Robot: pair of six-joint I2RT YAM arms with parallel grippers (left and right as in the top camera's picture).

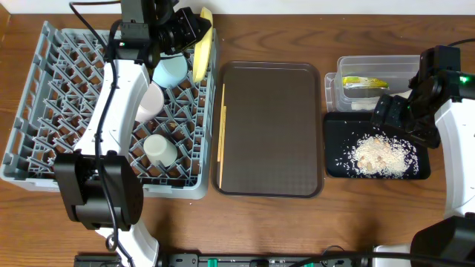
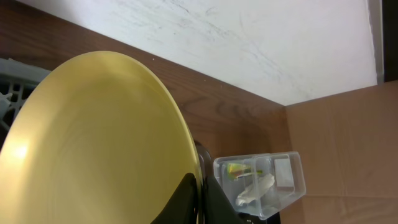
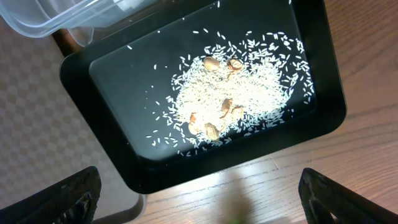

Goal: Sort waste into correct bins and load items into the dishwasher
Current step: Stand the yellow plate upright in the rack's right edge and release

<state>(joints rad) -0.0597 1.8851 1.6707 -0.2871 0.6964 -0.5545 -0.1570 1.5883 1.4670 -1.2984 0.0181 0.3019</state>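
The grey dish rack (image 1: 44,111) holds a light-blue bowl (image 1: 171,70), a white bowl (image 1: 151,101) and a small white cup (image 1: 159,150). My left gripper (image 1: 191,31) is shut on the rim of the yellow plate (image 1: 202,53), which stands on edge at the rack's right side; the wrist view shows the fingers (image 2: 202,202) pinching the plate (image 2: 93,143). Chopsticks (image 1: 221,122) lie on the brown tray. The clear tub (image 1: 375,67) holds the wrapper (image 1: 364,82) and napkin (image 1: 362,104). My right gripper (image 3: 199,199) is open and empty over the black tray (image 3: 118,155) of rice scraps (image 3: 239,93).
The brown serving tray (image 1: 271,133) lies between the rack and the bins. A white wall stands behind the table and a cardboard panel (image 2: 348,143) at its right end. The clear tub also shows in the left wrist view (image 2: 292,180).
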